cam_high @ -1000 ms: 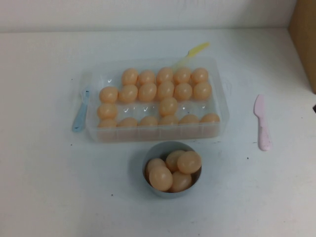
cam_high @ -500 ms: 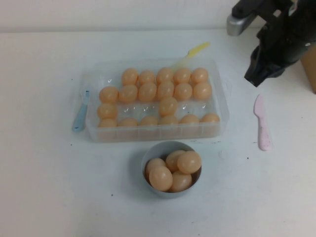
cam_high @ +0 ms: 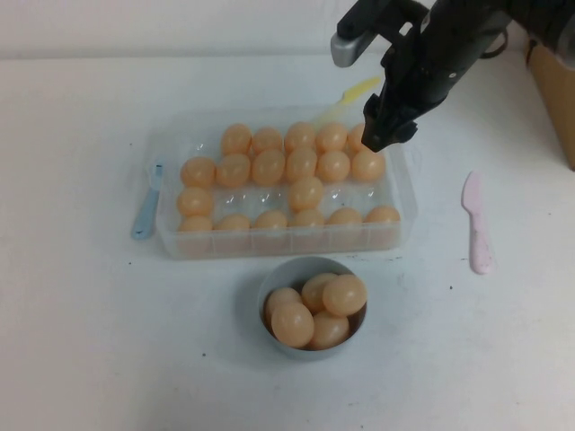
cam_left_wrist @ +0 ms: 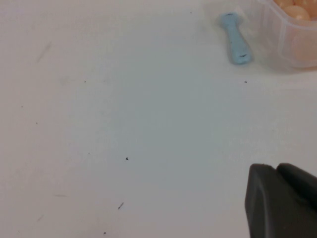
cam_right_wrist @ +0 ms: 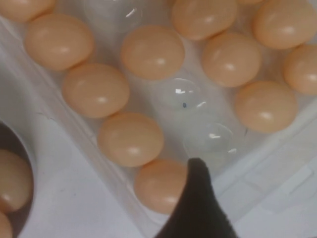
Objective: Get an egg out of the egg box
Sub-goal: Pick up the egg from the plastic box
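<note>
The clear plastic egg box lies mid-table with several peach-orange eggs in it. My right gripper hangs above the box's back right corner, over the eggs there, dark and shut, holding nothing. In the right wrist view its tip points over the box's dimpled floor, close to an egg by the wall. My left gripper is out of the high view; in the left wrist view it sits shut above bare table, far from the box corner.
A grey-blue bowl with several eggs stands in front of the box. A blue spoon lies left of the box, a yellow one behind it, a pink spatula to the right. A cardboard box is at the far right.
My right arm came into view from the back right and moved left, from beside the box to above its back right corner. The eggs, box and bowl have not moved.
</note>
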